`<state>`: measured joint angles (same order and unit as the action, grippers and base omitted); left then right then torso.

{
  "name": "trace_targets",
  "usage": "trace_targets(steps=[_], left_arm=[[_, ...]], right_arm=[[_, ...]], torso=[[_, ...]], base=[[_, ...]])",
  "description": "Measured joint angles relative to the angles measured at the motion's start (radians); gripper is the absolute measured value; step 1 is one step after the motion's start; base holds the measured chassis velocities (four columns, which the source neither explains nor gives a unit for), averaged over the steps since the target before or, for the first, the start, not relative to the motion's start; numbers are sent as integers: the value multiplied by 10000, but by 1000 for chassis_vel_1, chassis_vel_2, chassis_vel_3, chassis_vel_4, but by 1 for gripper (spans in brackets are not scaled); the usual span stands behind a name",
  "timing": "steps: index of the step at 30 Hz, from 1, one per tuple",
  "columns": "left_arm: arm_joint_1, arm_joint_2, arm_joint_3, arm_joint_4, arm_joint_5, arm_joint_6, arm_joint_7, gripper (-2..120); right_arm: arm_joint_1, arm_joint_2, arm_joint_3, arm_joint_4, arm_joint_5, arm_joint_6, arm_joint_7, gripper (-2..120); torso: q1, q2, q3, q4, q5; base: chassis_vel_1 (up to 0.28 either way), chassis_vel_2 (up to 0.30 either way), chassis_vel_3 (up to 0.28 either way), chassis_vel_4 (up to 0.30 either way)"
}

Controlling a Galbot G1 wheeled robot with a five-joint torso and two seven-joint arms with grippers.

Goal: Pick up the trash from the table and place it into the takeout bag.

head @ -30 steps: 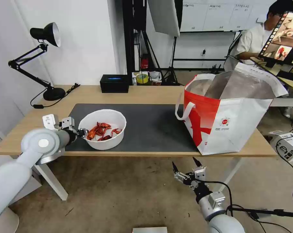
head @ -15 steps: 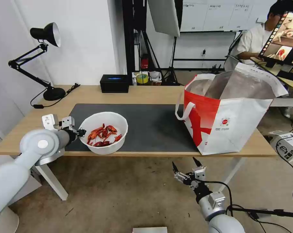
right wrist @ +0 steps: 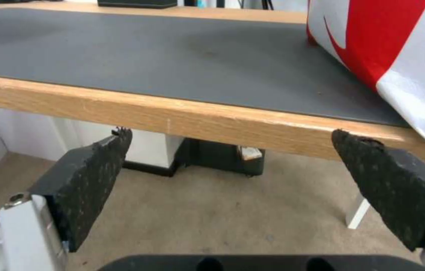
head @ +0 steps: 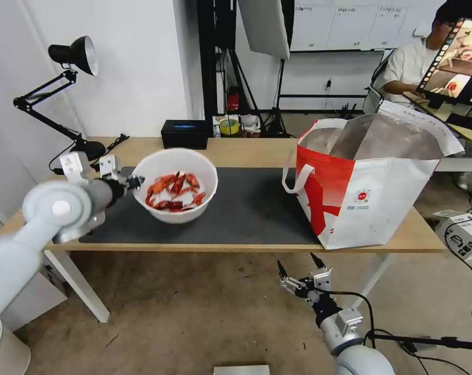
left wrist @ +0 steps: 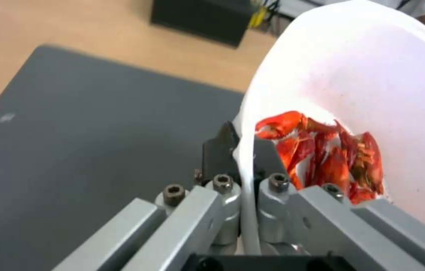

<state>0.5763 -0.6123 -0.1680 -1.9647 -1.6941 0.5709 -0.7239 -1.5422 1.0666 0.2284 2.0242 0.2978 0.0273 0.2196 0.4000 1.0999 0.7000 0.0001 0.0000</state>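
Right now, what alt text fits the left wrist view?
The left gripper pinches the rim of a white round bowl holding red crayfish shells, above a dark grey mat on the light-wood table.

your head view looks forward and down across the whole bench point(head: 246, 151), from high and back. your left wrist view sits very near the left tool point(left wrist: 242, 150), facing along it over the dark mat point(left wrist: 97, 131). your right wrist view looks from in front of the bench edge point(right wrist: 197, 116) out across that same mat point(right wrist: 172, 49), shared by all three.
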Motion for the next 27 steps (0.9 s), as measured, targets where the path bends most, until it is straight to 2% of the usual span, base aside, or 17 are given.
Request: trace_targets(steps=[7,17,19,24,27], left_arm=[[-1516,-263,990,-297,-546,-208,-281,0],[-3039,-837,2164,33,-651,-382,-281,0],[-3530,-1109,2649,222,-679,-459,-285,0],[-4194,-1536,3253,504,-692,-541,-297,0],[-5122,-2290,3902,1038,-684,-710,-494,0]], right_arm=[[0,0,0,0,0,0,0,100],[0,0,1,0,0,0,-1,100],[0,0,0,0,0,0,0,100],[0,0,1,0,0,1,-1,100],[0,0,0,1,0,0,-1,100]], torso=[[0,0,0,-3,3],[0,0,0,-1,1],[1,0,1,0,1],[1,-1,1,-2,2],[1,0,1,-1,1]], base=[[0,0,0,0],[0,0,0,0],[0,0,0,0],[0,0,0,0],[0,0,0,0]])
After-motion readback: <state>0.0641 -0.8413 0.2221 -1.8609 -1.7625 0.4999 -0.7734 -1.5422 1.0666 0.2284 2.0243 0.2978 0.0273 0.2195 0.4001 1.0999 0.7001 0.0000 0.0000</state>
